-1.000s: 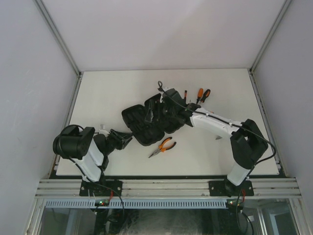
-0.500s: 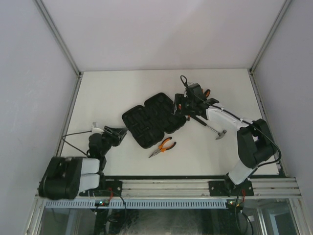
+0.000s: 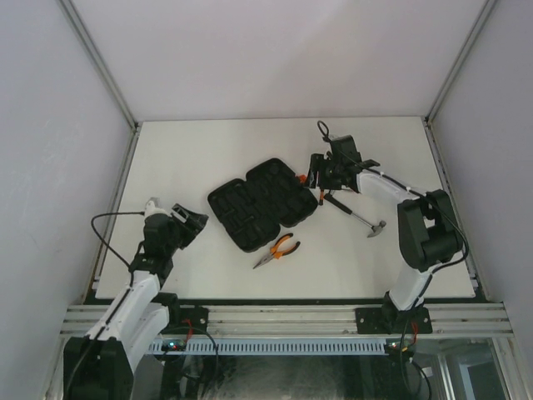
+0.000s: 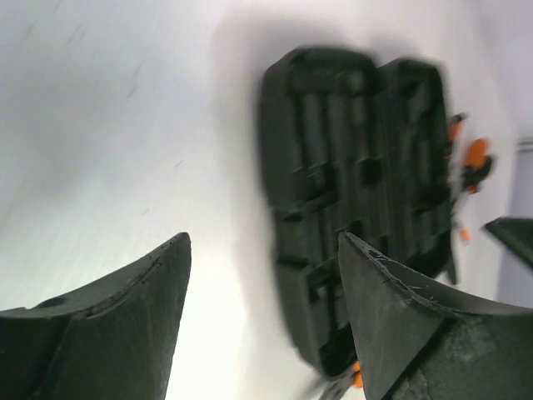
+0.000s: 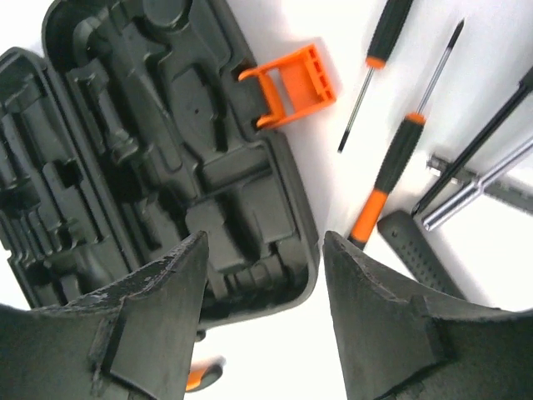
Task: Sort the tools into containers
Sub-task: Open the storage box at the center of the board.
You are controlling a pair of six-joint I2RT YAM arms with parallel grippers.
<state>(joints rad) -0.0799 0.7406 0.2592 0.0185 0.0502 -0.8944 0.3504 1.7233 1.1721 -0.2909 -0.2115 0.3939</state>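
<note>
open tool case (image 5: 166, 150) beneath right end effector (image 5: 264, 243), screwdrivers (image 5: 391, 162) beside

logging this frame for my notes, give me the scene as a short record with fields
case: open, no tool seen in its slots
latch: orange, on the side facing the screwdrivers
pliers: loose, on the case's near side
hammer: loose, right of case
screwdrivers: loose, beside the latch
left gripper: open, empty, left of case
right gripper: open, empty, over the case's latch edge

Bright, even light; left wrist view smears the tool case (image 4: 350, 167).
</note>
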